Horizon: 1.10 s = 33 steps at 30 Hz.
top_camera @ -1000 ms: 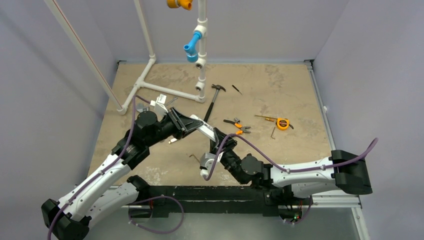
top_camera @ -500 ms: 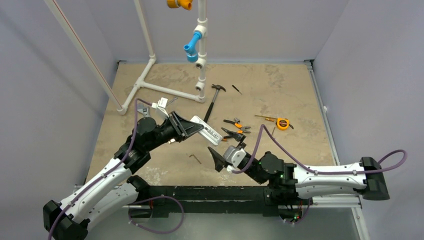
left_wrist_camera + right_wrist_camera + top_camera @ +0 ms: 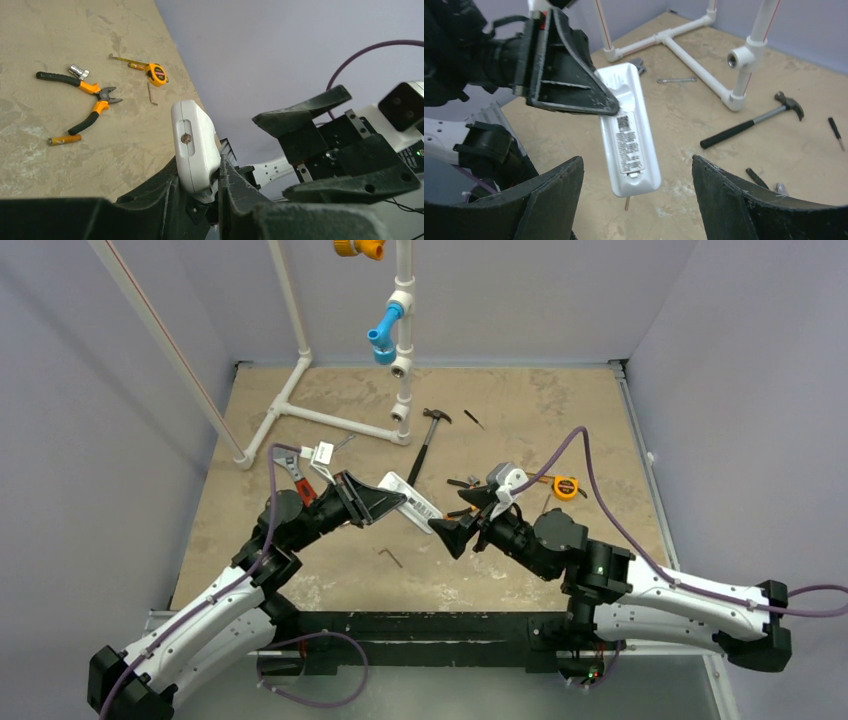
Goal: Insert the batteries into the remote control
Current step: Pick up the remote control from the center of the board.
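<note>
Top view of a two-arm robot at a tan table (image 3: pixel 560 420), mid-task.

Clamped tight in left gripper (image 3: pixel 388 502): remote control (image 3: pixel 415 505), held by one end, lifted clear of the tabletop, free end jutting twd the right arm. Turned back-side up: plain white shell w/ a label sticker and a recess near the gripped end. No orange visible in that recess. Can't tell whether a cover is on or off.

Facing it: right gripper (image 3: pixel 465 518), spread wide w/ nothing between the jaws, just beside the remote's free end, not touching as far as can be told.

Lying on the table in left wrist view: one battery (image 3: pixel 64 141), orange, on its side, just beside the orange-handled pliers (image 3: pixel 82 100) and well apart from both grippers. A second orange battery in sight, right by the tape measure.

Also on the table: tape measure (image 3: pixel 156 74), hammer (image 3: pixel 751 120), white pipe frame (image 3: pixel 696 62).

Progress, as a judgement: early.
- Done: remote picked up and presented back-side up for loading.
- Left: fetching each battery w/ the empty right gripper, seating it in the recess, prob. closing the back after.
- Nothing loaded so far, going by what shows.
</note>
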{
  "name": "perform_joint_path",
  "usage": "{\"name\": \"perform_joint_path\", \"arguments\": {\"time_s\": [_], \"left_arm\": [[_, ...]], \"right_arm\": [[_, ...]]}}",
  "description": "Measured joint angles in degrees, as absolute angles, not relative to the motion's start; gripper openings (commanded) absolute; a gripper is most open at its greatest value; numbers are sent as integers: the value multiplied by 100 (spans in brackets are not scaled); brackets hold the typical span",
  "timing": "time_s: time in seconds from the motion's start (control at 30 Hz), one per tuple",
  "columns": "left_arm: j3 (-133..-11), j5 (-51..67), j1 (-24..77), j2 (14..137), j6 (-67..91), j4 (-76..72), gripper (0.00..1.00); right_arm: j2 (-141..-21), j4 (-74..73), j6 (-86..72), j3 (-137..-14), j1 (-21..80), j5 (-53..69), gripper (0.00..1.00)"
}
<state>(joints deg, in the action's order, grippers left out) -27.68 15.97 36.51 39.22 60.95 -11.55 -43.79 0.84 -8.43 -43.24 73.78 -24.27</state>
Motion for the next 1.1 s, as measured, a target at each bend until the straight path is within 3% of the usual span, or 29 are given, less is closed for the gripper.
{"name": "perform_joint_path", "arguments": {"time_s": [0.37,0.73,0.9,1.0,1.1], "left_arm": [[-2580,2034,3653,4209,6040,-1883,0],[-2558,2235,3653,4327,6042,-1925,0],[-2558,2233,3651,4438,6073,-1925,0],[-2558,2231,3651,4477,6097,-1925,15],[-2558,2213,3651,4477,6108,-1916,22]], "right_arm": [[-4552,-602,-1389,-4169,6775,-1129,82],[-4893,-458,-1269,-4056,6775,-978,78],[-5461,-377,-1166,-4045,6775,-1103,61],[-5664,-377,-1116,-4045,6775,-1157,47],[-5693,-381,-1072,-4045,6764,-1243,33]]}}
